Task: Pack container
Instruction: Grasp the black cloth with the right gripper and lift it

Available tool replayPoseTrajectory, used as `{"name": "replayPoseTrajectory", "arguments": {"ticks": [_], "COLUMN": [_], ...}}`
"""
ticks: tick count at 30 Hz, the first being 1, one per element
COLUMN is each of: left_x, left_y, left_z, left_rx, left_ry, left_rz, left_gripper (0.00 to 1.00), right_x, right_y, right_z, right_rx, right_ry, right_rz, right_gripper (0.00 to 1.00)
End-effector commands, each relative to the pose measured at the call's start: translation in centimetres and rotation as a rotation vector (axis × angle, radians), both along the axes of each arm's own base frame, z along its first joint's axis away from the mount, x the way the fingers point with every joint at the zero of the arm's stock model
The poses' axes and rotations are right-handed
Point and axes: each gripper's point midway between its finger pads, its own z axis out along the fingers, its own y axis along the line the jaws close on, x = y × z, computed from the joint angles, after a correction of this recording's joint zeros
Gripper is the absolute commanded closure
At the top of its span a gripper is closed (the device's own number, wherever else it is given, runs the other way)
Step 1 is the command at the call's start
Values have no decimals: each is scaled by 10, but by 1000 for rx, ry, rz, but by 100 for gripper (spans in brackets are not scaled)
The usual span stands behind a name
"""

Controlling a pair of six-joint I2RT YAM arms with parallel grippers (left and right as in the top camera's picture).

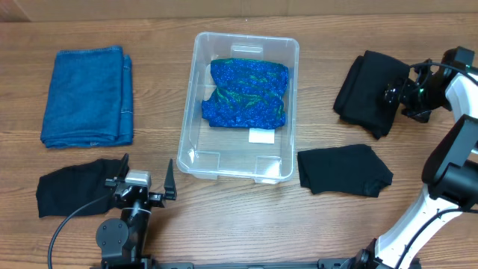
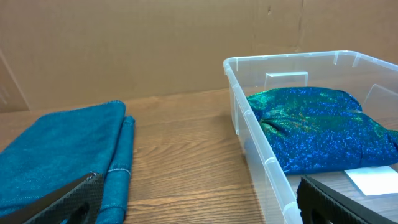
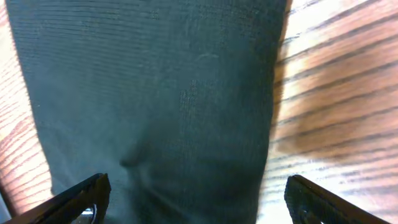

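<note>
My right hand [image 1: 399, 93] hangs wide open over the black cloth [image 1: 366, 86] at the right edge of the surface [image 1: 246, 224] — left hand [image 1: 146, 175] open, empty.

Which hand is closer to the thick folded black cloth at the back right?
Right. The right hand is open over that folded black cloth; the left hand sits far off, by the clear plastic container's front-left corner.
</note>
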Motion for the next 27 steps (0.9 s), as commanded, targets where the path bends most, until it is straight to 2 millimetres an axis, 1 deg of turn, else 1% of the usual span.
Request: {"name": "replayPoseTrajectory", "arguments": {"ticks": [1,3,5,8,13,17,19,20,21,22,23,25,27], "left_x": [0,0,0,0,0,0,0,0,0,0,0,0,0], "left_y": [2,2,2,2,2,2,2,2,2,2,2,2,2], "left_z": [0,0,0,0,0,0,0,0,0,0,0,0,0], "left_rx": [20,20,20,20,20,20,20,20,20,20,20,20,20], "left_ry": [-7,-7,-7,-7,-7,-7,-7,-7,-7,-7,-7,-7,-7], "left_rz": [8,8,8,8,8,8,8,8,8,8,8,8,8], "left_gripper": [0,0,0,0,0,0,0,0,0,0,0,0,0], "right_x": [4,5,6,11,24,24,24,24,24,23,23,23,25], "right_y": [-1,2,3,6,22,22,22,22,22,22,22,21,27], "right_z": [-10,-20,-25,-24,-17,-17,-19,-21,-23,-24,-24,-24,-16], "right_rx": [0,6,8,9,67,67,68,69,71,72,72,77,147], "right_ry": [-4,9,10,-5,-69,-71,-69,-66,-63,-60,-60,-57,-90], "right_rz": [27,32,36,45,74,74,74,74,73,73,73,63,64], "right_gripper": [6,5,5,5,5,5,6,8,12,23,43,61,78]}}
